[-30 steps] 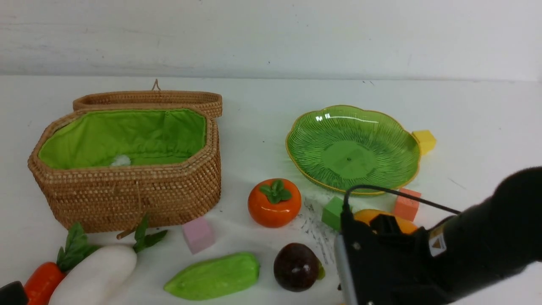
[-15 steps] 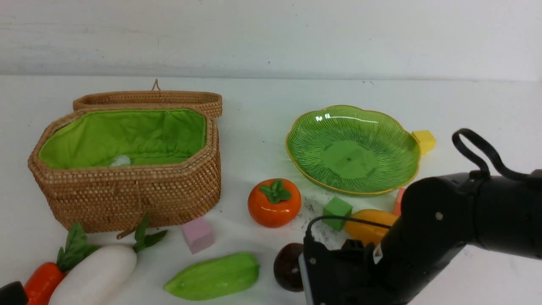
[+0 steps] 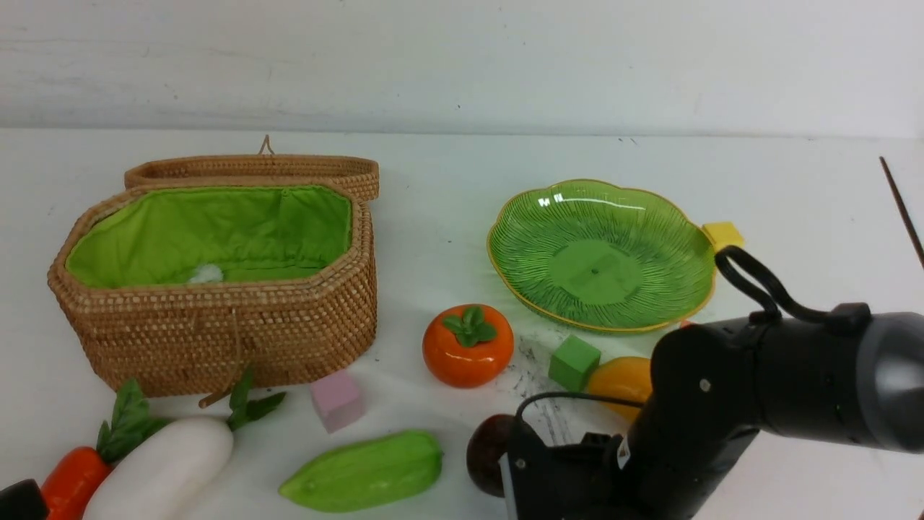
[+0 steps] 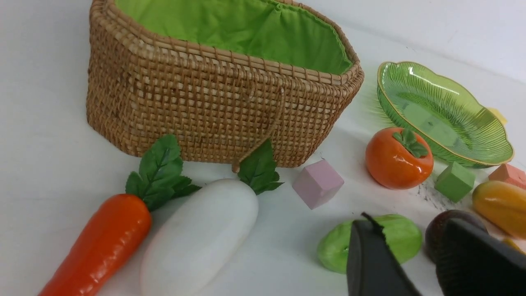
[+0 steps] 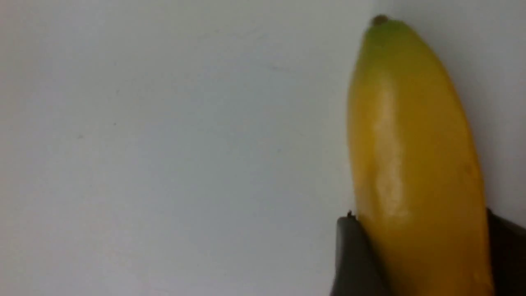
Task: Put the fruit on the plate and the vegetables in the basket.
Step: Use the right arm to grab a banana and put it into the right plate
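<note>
Your right gripper (image 5: 419,218) is clamped on the banana (image 5: 402,123). One dark finger (image 5: 349,255) presses each flank near one end, and the fruit lies flat on the white table (image 5: 164,144).

Take twelve o'clock in the front view as the back wall. There your right arm (image 3: 758,390) hides part of the mango (image 3: 621,375) and part of the mangosteen (image 3: 484,448). A green cube (image 3: 574,361) sits just beside the mango at its ten o'clock.

The plate (image 3: 520,238) lies at that cube's twelve, with the persimmon (image 3: 468,345) at the plate's eight and the open basket (image 3: 216,339) at its nine.

The gourd (image 3: 364,469) lies at the basket's five, and the radish (image 3: 162,469) and carrot (image 3: 72,480) at its seven, all on the table.

Your left gripper (image 4: 411,246) is released, fingers apart with nothing between them, high above the table.
</note>
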Robot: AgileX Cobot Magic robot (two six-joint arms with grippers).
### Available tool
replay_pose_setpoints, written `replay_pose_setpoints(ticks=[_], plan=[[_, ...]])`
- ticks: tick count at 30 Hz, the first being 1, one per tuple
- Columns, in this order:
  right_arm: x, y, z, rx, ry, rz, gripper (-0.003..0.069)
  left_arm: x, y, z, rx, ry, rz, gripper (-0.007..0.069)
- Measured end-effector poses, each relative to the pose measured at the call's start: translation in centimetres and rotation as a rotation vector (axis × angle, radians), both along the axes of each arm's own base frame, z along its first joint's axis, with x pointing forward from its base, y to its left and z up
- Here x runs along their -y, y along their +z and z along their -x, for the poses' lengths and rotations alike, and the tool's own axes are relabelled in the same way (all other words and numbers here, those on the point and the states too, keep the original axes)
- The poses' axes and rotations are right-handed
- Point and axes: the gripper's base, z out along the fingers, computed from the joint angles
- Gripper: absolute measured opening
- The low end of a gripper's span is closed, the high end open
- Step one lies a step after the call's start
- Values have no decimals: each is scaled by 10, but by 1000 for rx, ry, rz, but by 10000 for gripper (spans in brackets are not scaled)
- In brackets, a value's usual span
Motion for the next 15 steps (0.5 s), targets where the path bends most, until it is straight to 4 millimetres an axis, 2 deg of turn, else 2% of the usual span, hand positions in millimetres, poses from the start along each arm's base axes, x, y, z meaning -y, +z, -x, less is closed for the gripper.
replay_pose_setpoints(ticks=[2,15], plan=[[0,0,1,-12,-7,4,311,0,0,0,0,0,0,239],[1,0,2,-34,-50,9,313,0,0,0,0,0,0,239]])
